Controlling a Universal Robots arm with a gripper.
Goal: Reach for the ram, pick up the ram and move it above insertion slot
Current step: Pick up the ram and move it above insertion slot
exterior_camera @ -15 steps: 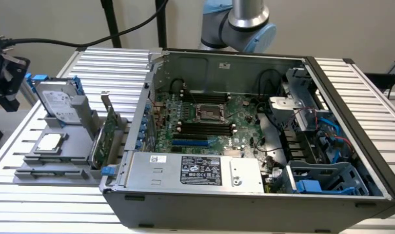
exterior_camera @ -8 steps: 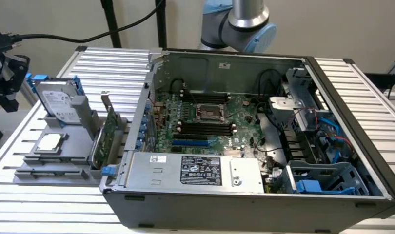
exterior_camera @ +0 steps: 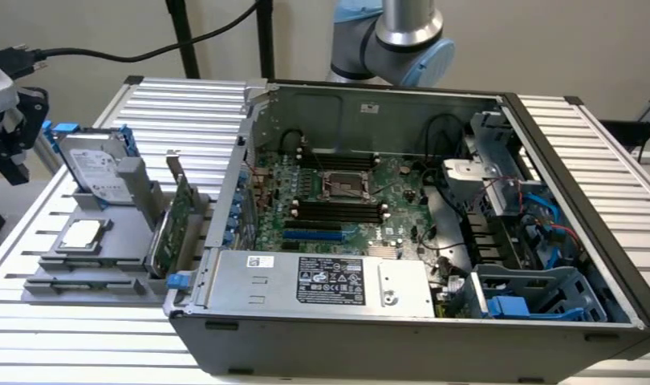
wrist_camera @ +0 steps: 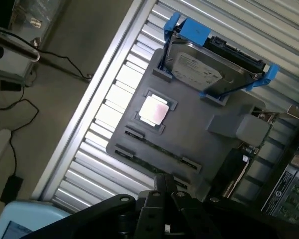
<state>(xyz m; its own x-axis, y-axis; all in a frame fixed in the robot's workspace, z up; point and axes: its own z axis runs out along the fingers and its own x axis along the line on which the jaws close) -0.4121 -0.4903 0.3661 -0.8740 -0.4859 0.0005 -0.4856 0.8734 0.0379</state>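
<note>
- Green ram (wrist_camera: 162, 151) stands edge-up in the grey tray (wrist_camera: 189, 130), just ahead of the pincer (wrist_camera: 164, 181).
- Probably light, stiff and fragile; pinch its faces mid-length.
- Pincer: closed.

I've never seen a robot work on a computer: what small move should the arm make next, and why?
Probably ease the gripper toward the long, thin green ram stick, since it lies in the grey holder tray near the square silver processor chip, not yet picked up, and the gripper hangs close by it.
</note>
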